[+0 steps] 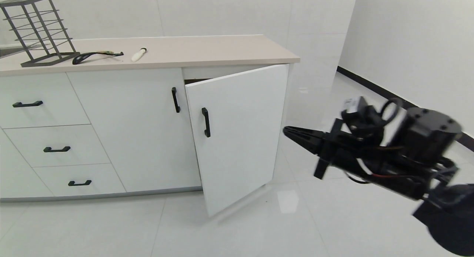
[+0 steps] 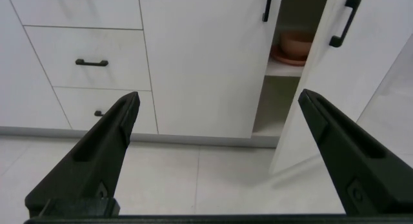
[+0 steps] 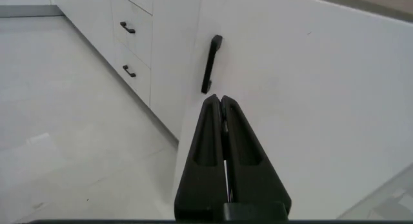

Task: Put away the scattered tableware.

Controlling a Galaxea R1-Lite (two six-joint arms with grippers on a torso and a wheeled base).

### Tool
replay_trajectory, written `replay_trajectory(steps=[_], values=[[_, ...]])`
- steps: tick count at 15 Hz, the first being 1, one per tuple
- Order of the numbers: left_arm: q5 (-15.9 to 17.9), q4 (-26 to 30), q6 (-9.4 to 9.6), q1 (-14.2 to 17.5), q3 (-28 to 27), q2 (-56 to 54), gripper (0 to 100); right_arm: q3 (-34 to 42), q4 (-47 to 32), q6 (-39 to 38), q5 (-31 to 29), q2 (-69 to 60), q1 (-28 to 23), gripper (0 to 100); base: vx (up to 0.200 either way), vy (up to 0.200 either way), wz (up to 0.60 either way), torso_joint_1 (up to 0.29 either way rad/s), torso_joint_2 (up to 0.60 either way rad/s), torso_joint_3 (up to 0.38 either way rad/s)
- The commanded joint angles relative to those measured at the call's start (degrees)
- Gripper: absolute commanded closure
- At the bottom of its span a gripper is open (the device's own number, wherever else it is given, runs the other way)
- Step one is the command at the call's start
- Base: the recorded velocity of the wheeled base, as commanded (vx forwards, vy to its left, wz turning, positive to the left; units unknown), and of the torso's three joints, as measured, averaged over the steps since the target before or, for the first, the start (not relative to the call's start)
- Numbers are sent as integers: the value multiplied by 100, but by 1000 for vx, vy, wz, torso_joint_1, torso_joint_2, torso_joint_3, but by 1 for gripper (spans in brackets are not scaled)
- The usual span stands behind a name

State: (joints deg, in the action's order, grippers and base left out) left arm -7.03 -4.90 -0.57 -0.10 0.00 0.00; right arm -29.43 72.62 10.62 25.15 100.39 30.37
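Hovering beside ajar cabinet door (image 1: 237, 138): right hand (image 1: 286, 130) pinched closed; left hand (image 2: 217, 96) spread wide.

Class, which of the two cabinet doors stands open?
The right-hand door, swung outward with a dark gap at its top; the left-hand door sits flush and shut.

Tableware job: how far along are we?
Done: cabinet door ajar, a brownish bowl on the shelf inside. In hand: nothing; right gripper by the door, jaws shut, empty; left gripper open. Left: black utensil and white-handled utensil lie on the countertop.
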Motion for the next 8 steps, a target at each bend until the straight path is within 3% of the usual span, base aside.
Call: replay_trajectory(steps=[1, 2, 4, 8], values=[[0, -2, 5, 1, 0, 0, 0, 1739, -37, 28, -1, -2647, -356, 100, 0, 0, 0, 0, 0, 0], [-9, -2, 22, 1, 0, 0, 0, 2424, -143, 28, -1, -3843, -1050, 100, 0, 0, 0, 0, 0, 0], [-17, -2, -13, 1, 0, 0, 0, 2899, -380, 46, -10, -5284, -1868, 100, 0, 0, 0, 0, 0, 0], [-61, -2, -22, 1, 0, 0, 0, 2916, -1839, 116, -10, -7244, -2905, 100, 0, 0, 0, 0, 0, 0]])
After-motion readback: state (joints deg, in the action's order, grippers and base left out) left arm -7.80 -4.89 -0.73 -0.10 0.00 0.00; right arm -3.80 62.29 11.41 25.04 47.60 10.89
